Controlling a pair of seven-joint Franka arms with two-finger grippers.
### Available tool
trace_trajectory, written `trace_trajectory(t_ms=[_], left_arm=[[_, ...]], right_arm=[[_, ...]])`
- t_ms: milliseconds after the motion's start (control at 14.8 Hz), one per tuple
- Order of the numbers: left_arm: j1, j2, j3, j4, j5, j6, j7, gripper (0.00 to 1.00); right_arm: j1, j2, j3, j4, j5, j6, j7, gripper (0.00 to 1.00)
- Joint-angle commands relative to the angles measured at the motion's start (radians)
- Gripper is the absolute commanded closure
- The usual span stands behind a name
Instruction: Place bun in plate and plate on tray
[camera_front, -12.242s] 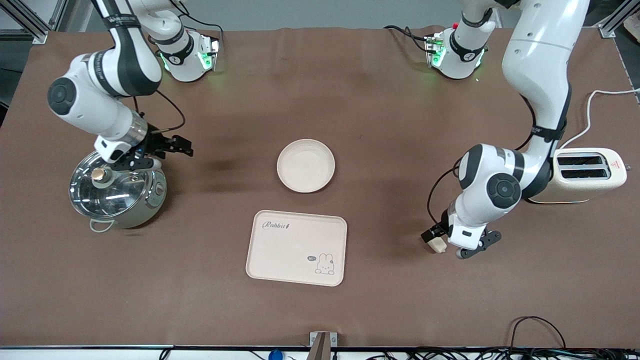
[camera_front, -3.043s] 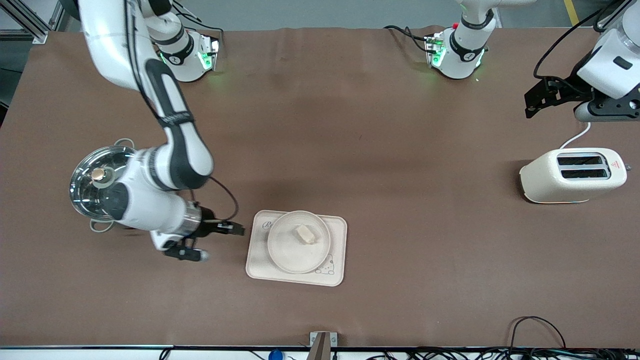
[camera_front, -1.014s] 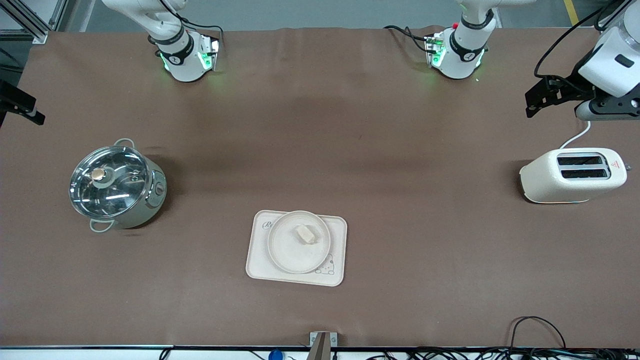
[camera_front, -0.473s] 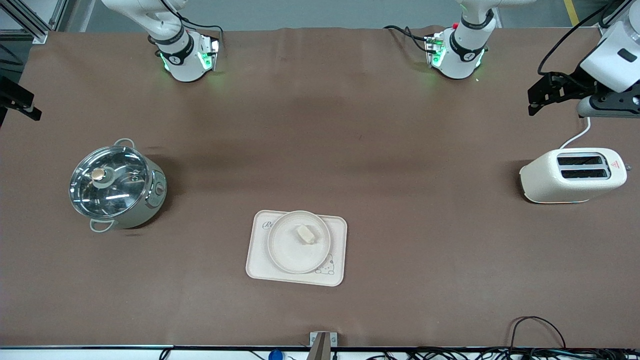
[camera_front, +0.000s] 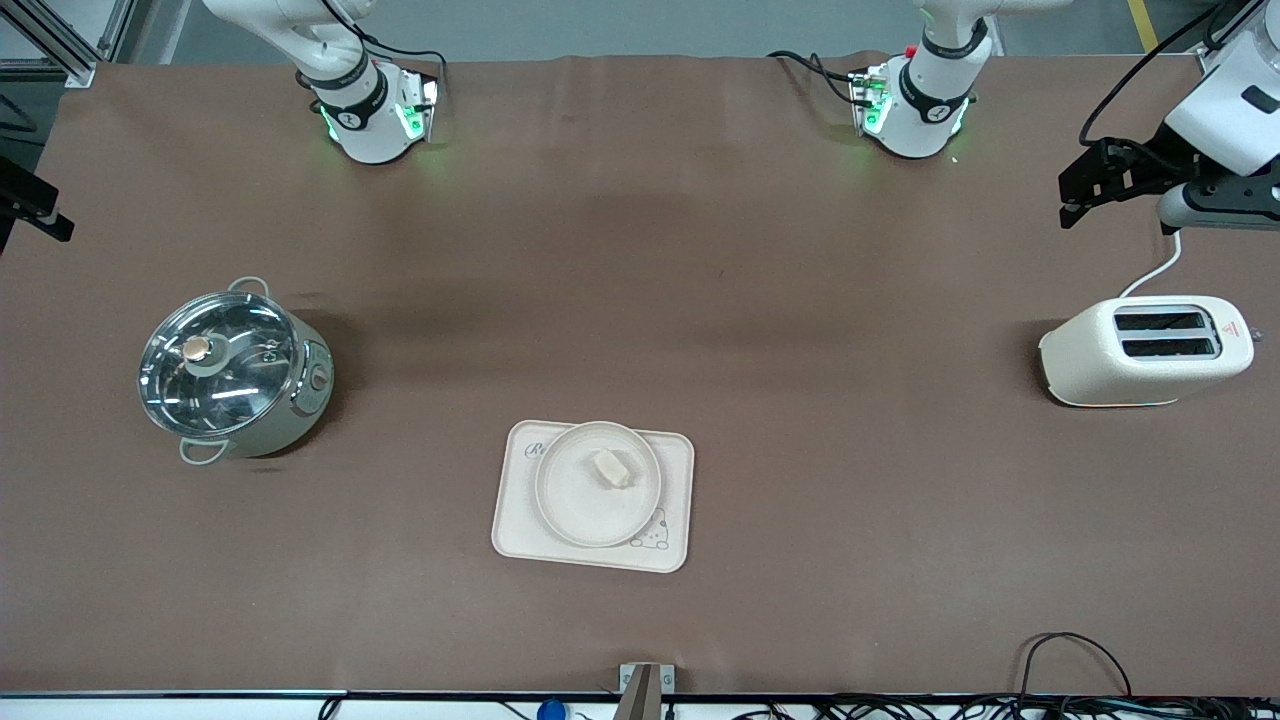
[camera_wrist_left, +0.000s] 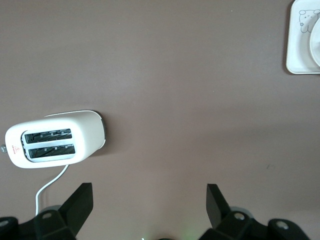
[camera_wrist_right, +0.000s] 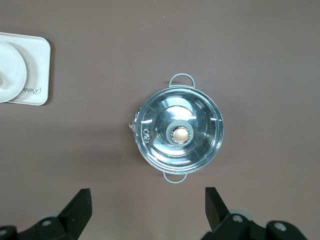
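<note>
Left pincer (camera_wrist_left: 147, 205) spread over table, bun (camera_front: 611, 468) in plate (camera_front: 570, 505), plate on tray (camera_front: 672, 460)

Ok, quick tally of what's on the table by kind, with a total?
Food: 1, the bun
Tableware: 2, the plate and the tray
Cookware: 1, the lidded pot
Appliances: 1, the toaster
Total: 5
</note>
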Motion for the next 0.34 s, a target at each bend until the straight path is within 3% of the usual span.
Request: trace_trajectory(t_ms=[0,271], left_arm=[[0.006,-0.002,-0.003,0.017,-0.018,-0.012,0.01,0.0],[0.007,-0.002,-0.001,0.017,-0.017,-0.012,0.007,0.0]], right_arm=[[0.012,-0.031,0.001,-0.032,-0.018,0.003,0.018,0.0],[0.011,-0.031,0.001,-0.033,-0.018,0.002,0.018,0.0]])
